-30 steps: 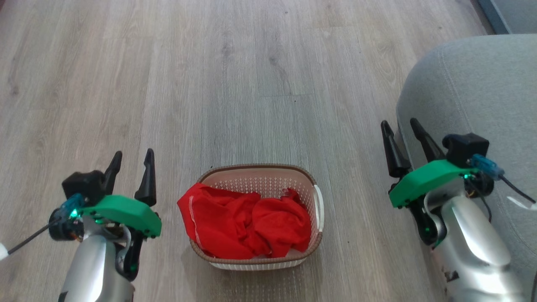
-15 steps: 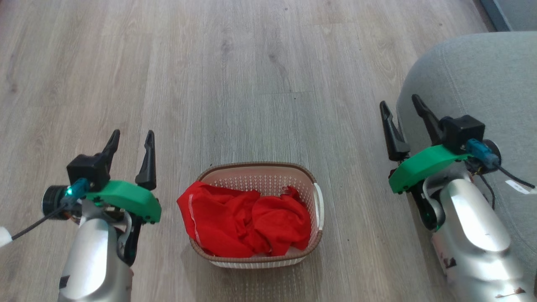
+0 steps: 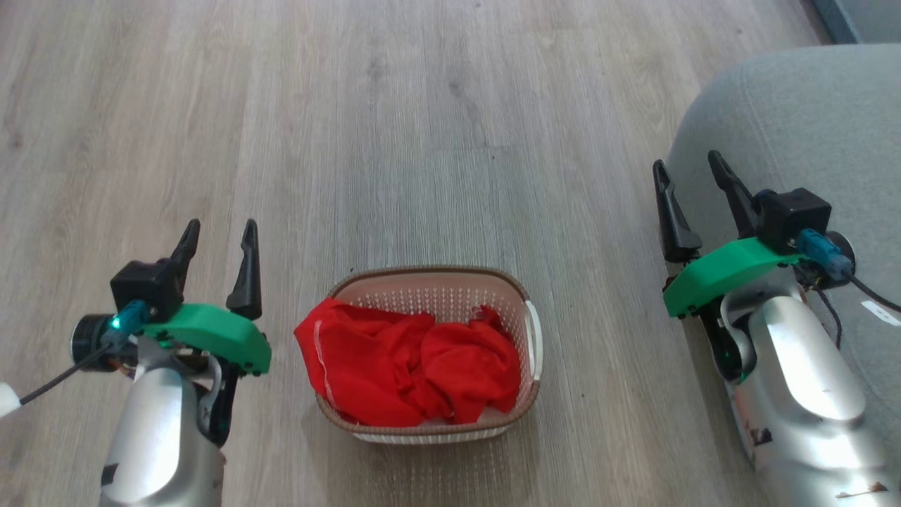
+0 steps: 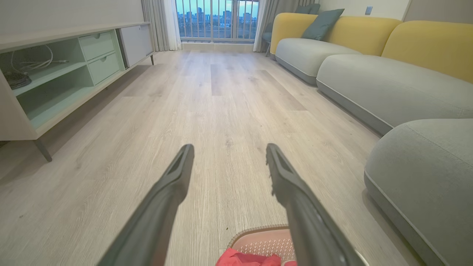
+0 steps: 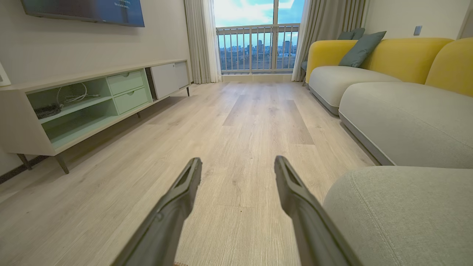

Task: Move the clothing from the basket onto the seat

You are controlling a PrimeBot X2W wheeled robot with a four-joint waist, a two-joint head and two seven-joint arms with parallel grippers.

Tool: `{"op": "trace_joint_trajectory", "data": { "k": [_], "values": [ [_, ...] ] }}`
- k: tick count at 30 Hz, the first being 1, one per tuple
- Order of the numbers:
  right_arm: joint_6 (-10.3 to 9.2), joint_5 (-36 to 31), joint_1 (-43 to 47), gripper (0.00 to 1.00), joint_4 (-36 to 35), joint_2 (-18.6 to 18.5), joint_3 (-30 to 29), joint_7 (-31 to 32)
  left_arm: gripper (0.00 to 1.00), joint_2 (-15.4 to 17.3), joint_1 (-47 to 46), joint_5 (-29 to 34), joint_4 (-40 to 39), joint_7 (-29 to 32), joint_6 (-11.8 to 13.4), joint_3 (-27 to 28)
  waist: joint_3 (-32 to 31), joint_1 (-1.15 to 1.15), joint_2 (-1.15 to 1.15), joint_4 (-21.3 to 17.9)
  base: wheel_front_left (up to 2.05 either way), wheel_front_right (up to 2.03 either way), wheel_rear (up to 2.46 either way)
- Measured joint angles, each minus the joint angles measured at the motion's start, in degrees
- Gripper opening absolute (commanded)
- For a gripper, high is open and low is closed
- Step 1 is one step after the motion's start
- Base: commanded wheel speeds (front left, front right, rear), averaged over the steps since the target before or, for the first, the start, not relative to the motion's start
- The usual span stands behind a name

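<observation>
Living room with a pale wood-plank floor, a low sideboard along one wall and a yellow-backed sofa opposite, as seen in the right wrist view. In the head view, at 6 o'clock on the floor, the basket: cream, brown-rimmed, upright, heaped with the clothing. Bright red and crumpled, with one fold draped over the rim at the basket's 9 o'clock side and a thin white trim line along that fold. At 3 o'clock, the seat, grey and rounded, well apart from the basket. Left tool at 8 o'clock, near the basket but not touching it, fingers pointing to 12 o'clock, spread wide, nothing between them. Right tool at 3 o'clock, straddling the seat's rounded edge in the picture, contact with the fabric impossible to tell, fingers likewise wide apart and empty.
</observation>
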Motion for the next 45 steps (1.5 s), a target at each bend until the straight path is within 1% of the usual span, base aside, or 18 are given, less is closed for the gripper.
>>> {"op": "trace_joint_trajectory", "data": {
  "k": [3, 7, 16, 22, 23, 27, 33, 36, 37, 42, 45],
  "values": [
    [0.00, 0.00, -0.15, 1.00, -0.77, 0.03, -0.20, 0.00, 1.00, -0.02, -0.03, -0.42, 0.01, 0.00, 0.00, -0.70, 1.59, 0.00, 0.00, -0.06, 0.00, 0.00, 0.00],
    [0.00, -0.31, -1.91, 1.00, -3.52, 0.18, -0.56, 0.00, 1.00, -0.13, -0.90, -1.63, 0.41, 0.00, 0.00, -2.70, 5.05, 0.01, 0.00, -0.20, 0.00, 0.00, 0.00],
    [0.00, -2.03, -8.44, 1.00, -10.36, 0.23, -1.70, -0.01, 1.00, -0.29, -7.70, -6.15, 1.94, 0.00, 0.00, -8.12, 15.94, 0.02, 0.00, -0.65, 0.00, 0.00, 0.00],
    [0.00, -3.00, -13.39, 1.00, -12.72, 0.20, -2.07, -0.01, 1.00, -0.29, -13.33, -9.48, 6.55, -0.01, 0.00, -12.22, 24.48, 0.03, 0.00, -1.03, 0.00, 0.00, 0.00],
    [0.00, -3.00, -13.39, 1.00, -12.72, 0.20, -2.07, -0.01, 1.00, -0.29, -13.33, -9.48, 6.55, -0.01, 0.00, -12.22, 24.48, 0.03, 0.00, -1.03, 0.00, 0.00, 0.00],
    [0.00, -3.46, -16.04, 1.00, -13.38, 0.14, -2.01, -0.02, 1.00, -0.40, -17.79, -10.92, 12.90, -0.01, 0.22, -14.02, 30.09, 0.02, 0.00, -1.37, 0.00, 0.00, 0.00],
    [0.00, -4.06, -17.38, 1.00, -13.54, 0.12, -1.71, -0.02, 1.00, -0.47, -24.33, -10.77, 23.25, -0.01, 3.70, -14.95, 37.15, 0.02, 0.00, -2.08, 0.00, 0.00, 0.00],
    [0.00, -4.15, -17.74, 1.00, -13.76, 0.13, -1.76, -0.02, 1.00, -0.54, -27.69, -8.82, 28.16, -0.01, 5.80, -15.48, 39.63, 0.02, -0.01, -2.38, 0.00, 0.00, 0.00],
    [0.00, -4.22, -17.77, 1.00, -13.81, 0.13, -1.76, -0.02, 1.00, -0.47, -28.59, -8.08, 29.74, -0.01, 6.67, -15.82, 40.23, 0.02, 0.00, -2.46, 0.00, 0.00, 0.00],
    [0.00, -4.22, -17.79, 1.00, -13.93, 0.13, -2.00, -0.02, 1.00, -0.02, -31.05, -4.69, 34.73, -0.01, 9.26, -17.45, 41.94, 0.01, 0.00, -2.89, 0.00, 0.00, 0.00],
    [0.00, -4.21, -17.80, 1.00, -14.13, 0.15, -2.23, -0.02, 1.00, 0.45, -32.12, -2.18, 36.69, -0.01, 9.75, -19.61, 42.29, 0.00, 0.00, -2.97, 0.00, 0.00, 0.00]
  ]
}}
